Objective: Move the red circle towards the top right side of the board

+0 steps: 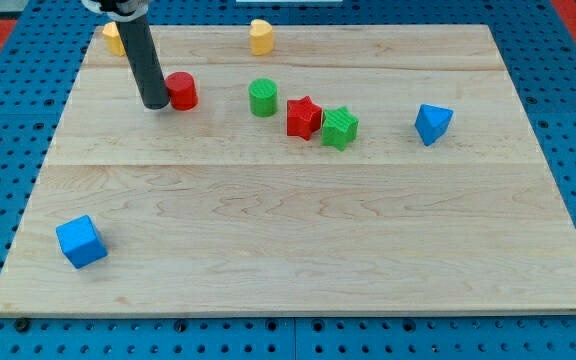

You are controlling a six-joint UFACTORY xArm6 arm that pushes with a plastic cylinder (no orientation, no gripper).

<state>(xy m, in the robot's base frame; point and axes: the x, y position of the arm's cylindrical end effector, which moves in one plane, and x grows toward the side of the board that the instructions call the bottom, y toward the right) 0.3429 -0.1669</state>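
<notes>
The red circle [182, 90] is a short red cylinder standing in the upper left part of the wooden board [298, 250]. My tip [155, 103] rests on the board right at the red circle's left side, touching it or nearly so. The dark rod rises from there toward the view's top left. The board's top right corner lies far to the view's right of the red circle.
A green cylinder [263, 97], a red star [304, 117] and a green star [339, 128] stand in a row right of the red circle. A blue block [432, 123] is further right. Yellow blocks [260, 36] [113, 38] sit at the top edge. A blue cube [80, 241] is at lower left.
</notes>
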